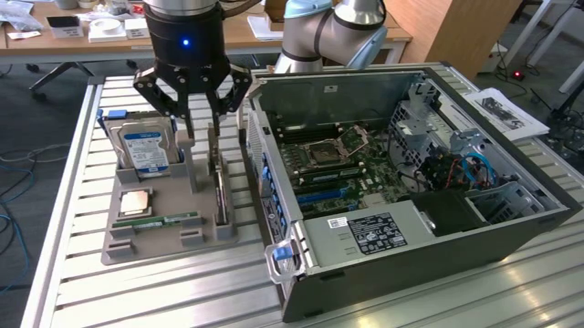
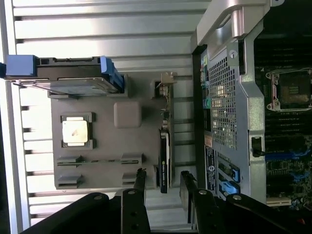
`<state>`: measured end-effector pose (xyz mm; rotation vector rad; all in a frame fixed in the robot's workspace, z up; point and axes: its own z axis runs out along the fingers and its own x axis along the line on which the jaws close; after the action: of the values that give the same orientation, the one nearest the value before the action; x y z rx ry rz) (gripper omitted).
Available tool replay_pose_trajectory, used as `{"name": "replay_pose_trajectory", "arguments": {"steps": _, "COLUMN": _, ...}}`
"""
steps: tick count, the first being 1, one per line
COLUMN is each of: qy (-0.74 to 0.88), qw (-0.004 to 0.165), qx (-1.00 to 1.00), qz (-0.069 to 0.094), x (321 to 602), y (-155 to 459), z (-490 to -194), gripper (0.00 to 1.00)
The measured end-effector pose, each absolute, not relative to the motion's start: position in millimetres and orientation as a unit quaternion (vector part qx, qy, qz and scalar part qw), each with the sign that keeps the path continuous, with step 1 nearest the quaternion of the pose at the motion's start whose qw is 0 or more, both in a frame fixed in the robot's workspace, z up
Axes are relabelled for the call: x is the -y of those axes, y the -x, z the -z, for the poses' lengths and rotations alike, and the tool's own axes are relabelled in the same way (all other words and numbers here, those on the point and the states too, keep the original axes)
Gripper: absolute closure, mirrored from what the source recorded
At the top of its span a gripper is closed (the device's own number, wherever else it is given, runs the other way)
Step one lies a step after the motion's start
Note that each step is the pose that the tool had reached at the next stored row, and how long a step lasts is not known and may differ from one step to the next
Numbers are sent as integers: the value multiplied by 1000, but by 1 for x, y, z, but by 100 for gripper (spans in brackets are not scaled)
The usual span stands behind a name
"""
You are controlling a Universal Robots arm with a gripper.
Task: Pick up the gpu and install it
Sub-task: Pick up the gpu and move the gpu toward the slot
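A grey holder (image 1: 155,242) lies on the slatted tabletop (image 1: 137,294). In the exterior view, a hard drive (image 1: 144,147) stands at its 12 o'clock end, with a processor chip (image 1: 135,201) and a green memory stick (image 1: 163,221) toward 6 o'clock. An open computer case (image 1: 411,273) is at its 3 o'clock.

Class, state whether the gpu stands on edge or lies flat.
On edge: the gpu stands upright in a slot of the grey holder, thin edge up.

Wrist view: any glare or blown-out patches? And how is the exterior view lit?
Wrist view: the slatted aluminium table washes out to white beside the grey parts holder, and the square silver processor chip glares. Exterior view: even light, soft sheen on the table slats, shadow inside the open black computer case.
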<state>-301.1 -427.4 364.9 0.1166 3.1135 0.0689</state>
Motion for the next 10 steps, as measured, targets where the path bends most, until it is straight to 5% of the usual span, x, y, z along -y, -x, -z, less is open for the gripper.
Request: {"name": "replay_pose_trajectory", "arguments": {"steps": 10, "qy": -37, "qw": 13, "qx": -999, "qz": -22, "x": 427, "y": 301, "z": -352, "gripper": 58}}
